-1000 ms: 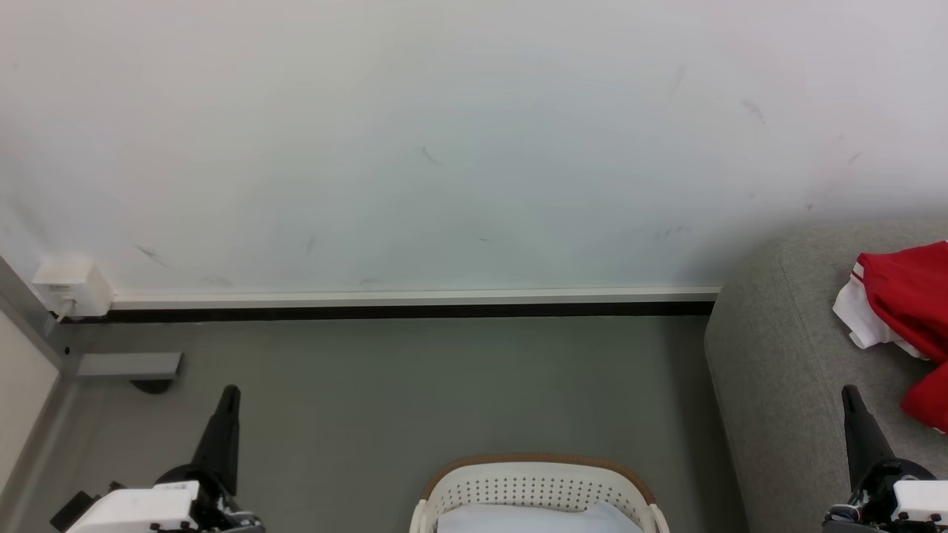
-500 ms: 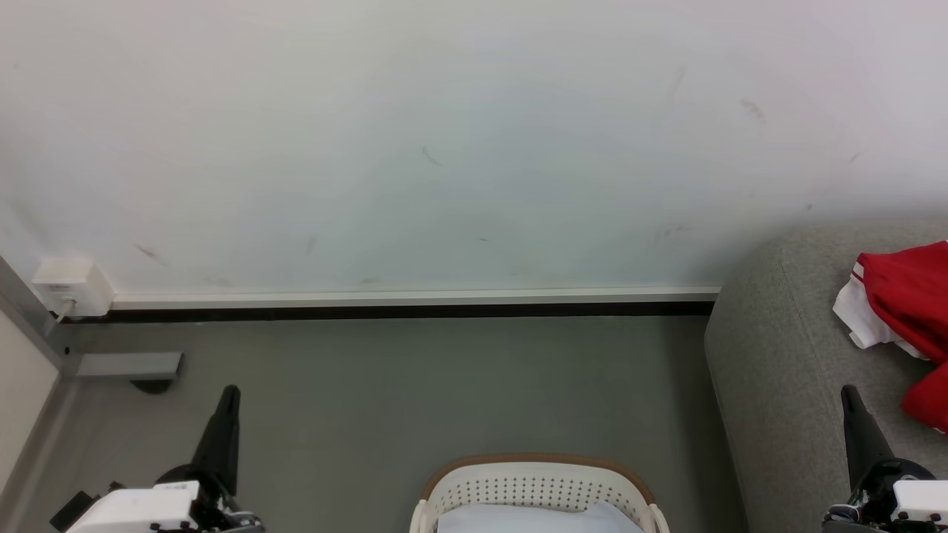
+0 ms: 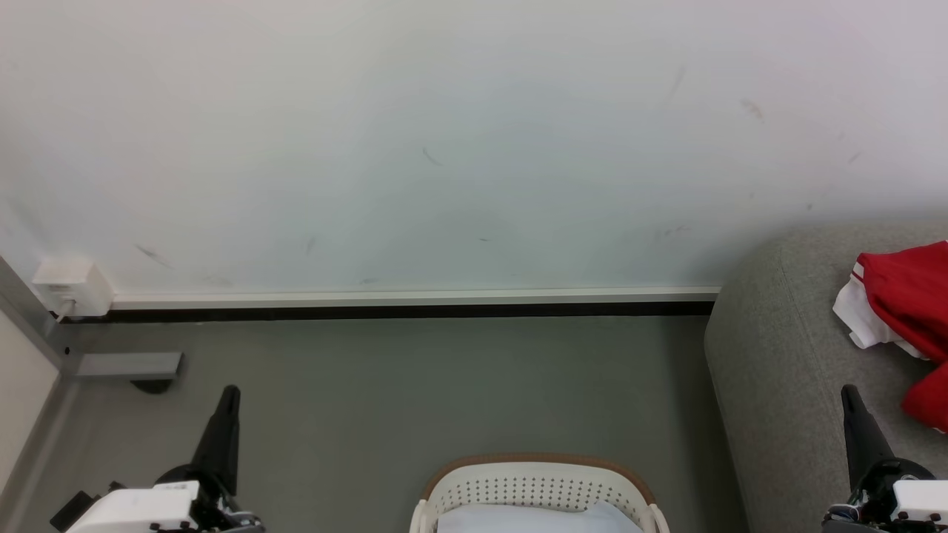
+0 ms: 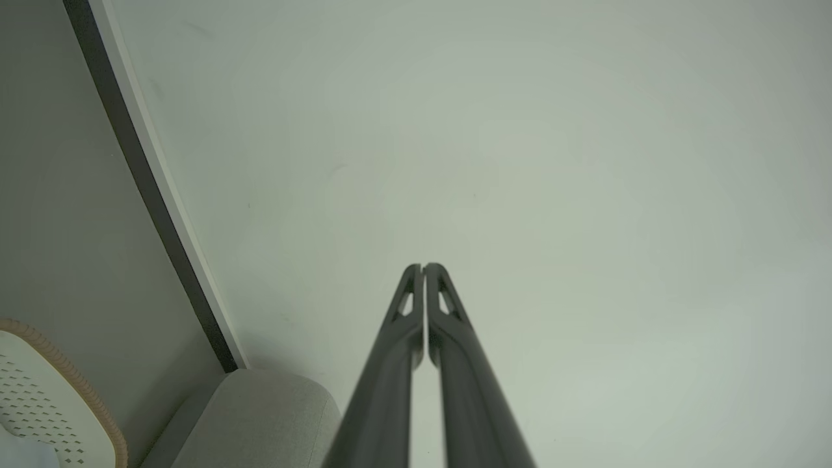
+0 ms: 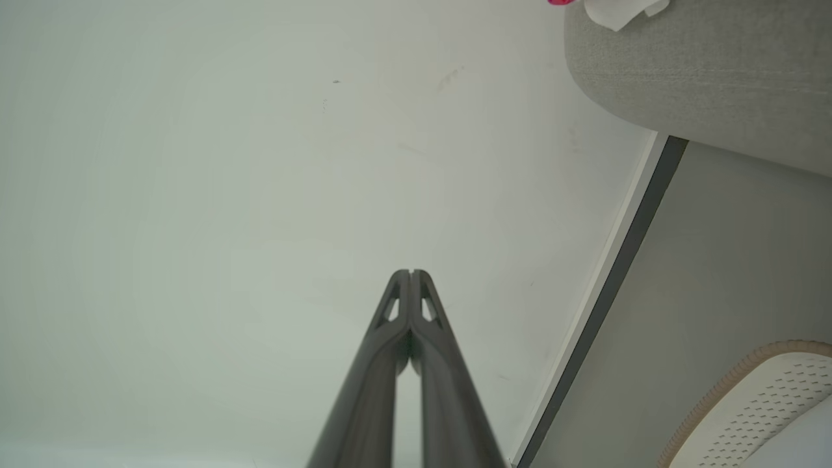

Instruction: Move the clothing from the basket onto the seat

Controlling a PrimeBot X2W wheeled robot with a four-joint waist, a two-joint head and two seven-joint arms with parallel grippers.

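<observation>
Red clothing (image 3: 909,303) with white trim lies on the light grey seat (image 3: 778,370) at the right edge of the head view. The white basket (image 3: 537,485) with its tan rim sits on the floor at bottom centre, with pale lining cloth (image 3: 533,518) inside. My left gripper (image 3: 231,390) stands shut at lower left over the floor, well left of the basket. My right gripper (image 3: 846,390) is shut at lower right over the seat, a little left of the clothing. The left wrist view (image 4: 423,266) and right wrist view (image 5: 410,272) both show tips pressed together, pointing at the wall.
A white wall (image 3: 444,148) with a dark baseboard (image 3: 385,311) closes off the far side. A white socket box (image 3: 70,285) and a grey bracket (image 3: 129,365) sit at the left. Grey-green floor (image 3: 444,385) stretches between the grippers.
</observation>
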